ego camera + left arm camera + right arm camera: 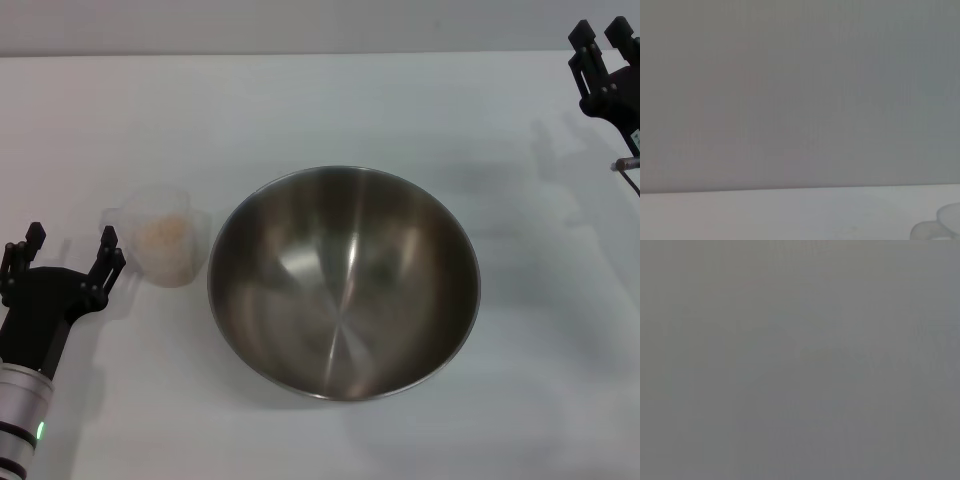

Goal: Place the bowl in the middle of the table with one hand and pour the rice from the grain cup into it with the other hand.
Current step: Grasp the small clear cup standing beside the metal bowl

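The large steel bowl [343,281] sits empty in the middle of the white table [330,110]. The clear grain cup [165,236] stands upright just left of the bowl, with a heap of pale rice [165,232] inside. My left gripper [68,248] is open and empty at the left edge, just left of the cup and not touching it. A bit of the cup also shows in the left wrist view [940,226]. My right gripper [603,42] is open and empty at the far right back corner, well away from the bowl.
The right wrist view shows only plain grey. The left wrist view shows a grey wall above the table edge [790,210]. Bare tabletop lies behind and to the right of the bowl.
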You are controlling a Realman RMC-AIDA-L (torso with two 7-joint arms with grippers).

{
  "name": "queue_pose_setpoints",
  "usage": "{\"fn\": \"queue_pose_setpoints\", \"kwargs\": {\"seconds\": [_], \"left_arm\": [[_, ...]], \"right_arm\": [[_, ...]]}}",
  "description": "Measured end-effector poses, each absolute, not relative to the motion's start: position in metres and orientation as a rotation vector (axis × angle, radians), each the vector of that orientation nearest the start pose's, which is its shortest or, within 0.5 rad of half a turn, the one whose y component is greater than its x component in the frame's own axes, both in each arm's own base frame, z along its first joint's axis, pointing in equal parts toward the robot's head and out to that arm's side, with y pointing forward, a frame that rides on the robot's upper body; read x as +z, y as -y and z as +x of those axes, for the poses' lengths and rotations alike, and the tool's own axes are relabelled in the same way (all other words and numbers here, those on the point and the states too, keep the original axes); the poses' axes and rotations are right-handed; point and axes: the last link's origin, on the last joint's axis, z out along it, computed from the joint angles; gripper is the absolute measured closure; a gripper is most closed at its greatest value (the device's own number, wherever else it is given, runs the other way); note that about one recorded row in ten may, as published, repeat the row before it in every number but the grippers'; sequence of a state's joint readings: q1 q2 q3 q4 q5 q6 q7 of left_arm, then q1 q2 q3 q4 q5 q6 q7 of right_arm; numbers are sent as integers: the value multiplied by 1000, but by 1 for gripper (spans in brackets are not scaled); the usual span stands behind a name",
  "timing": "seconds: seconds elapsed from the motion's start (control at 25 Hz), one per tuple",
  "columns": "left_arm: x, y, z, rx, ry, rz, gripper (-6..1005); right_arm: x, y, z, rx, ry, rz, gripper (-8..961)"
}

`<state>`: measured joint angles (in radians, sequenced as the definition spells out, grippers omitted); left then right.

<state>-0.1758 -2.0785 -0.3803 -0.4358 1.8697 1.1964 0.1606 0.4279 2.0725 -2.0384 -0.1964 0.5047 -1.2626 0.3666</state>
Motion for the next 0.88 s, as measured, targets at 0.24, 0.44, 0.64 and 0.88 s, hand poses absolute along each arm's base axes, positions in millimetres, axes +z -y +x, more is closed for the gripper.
{"fn": "queue_pose_setpoints", "kwargs": {"seconds": [0.24,0.44,0.64,0.88], "left_arm": [[-69,-239,-337,-563,633,-1629,171],[-69,-241,-337,-564,630,-1632,171],[-69,-244,-337,-555,638,-1633,170],[-69,-246,-336,-558,635,-1634,181]], "right_arm": [[-7,-335,302,959,-555,-1625,521],[-8,-334,302,958,-555,-1633,520],[-8,-334,302,957,-555,-1633,520],[-8,-334,301,959,-555,-1635,520]]}}
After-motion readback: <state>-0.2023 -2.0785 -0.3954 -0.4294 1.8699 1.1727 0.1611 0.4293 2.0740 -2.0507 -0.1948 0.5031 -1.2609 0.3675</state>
